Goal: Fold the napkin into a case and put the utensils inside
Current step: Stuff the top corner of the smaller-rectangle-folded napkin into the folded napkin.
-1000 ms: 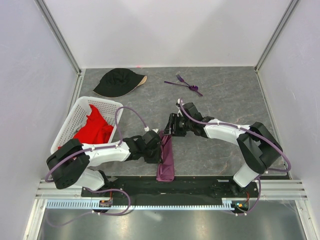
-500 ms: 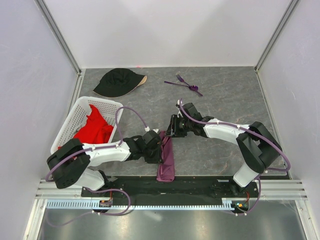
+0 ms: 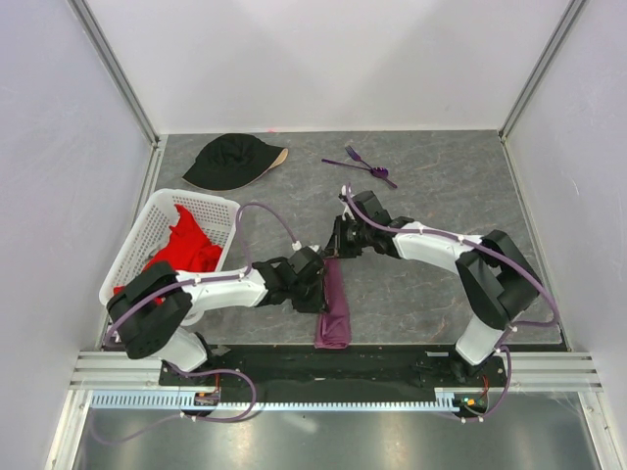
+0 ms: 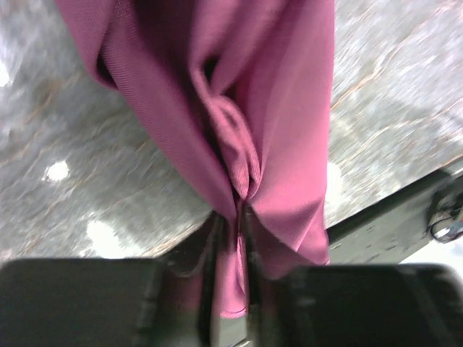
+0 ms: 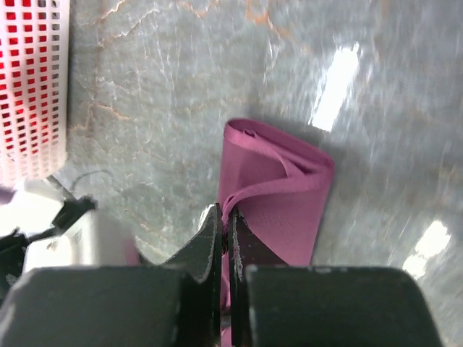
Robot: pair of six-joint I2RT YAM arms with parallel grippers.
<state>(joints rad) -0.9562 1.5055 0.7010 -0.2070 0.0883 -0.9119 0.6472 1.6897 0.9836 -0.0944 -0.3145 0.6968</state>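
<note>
napkin (image 3: 334, 311): folded into a narrow long strip, lower centre of top view, lying on counter (image 3: 441, 196), lower end at counter's near edge
left hand (image 3: 318, 290): on strip's left side, about mid-length; wrist view shows fingers clenched on a bunched fold of the cloth
right hand (image 3: 336, 249): at strip's upper end; wrist view shows fingers pinched tight on a thin top layer raised off the rest
utensils (image 3: 361, 164): upper centre, on counter, lying crossed, well apart from napkin
black cap (image 3: 231, 162): upper left, on counter
white basket (image 3: 132, 250): left side, red cloth (image 3: 186, 250) inside
</note>
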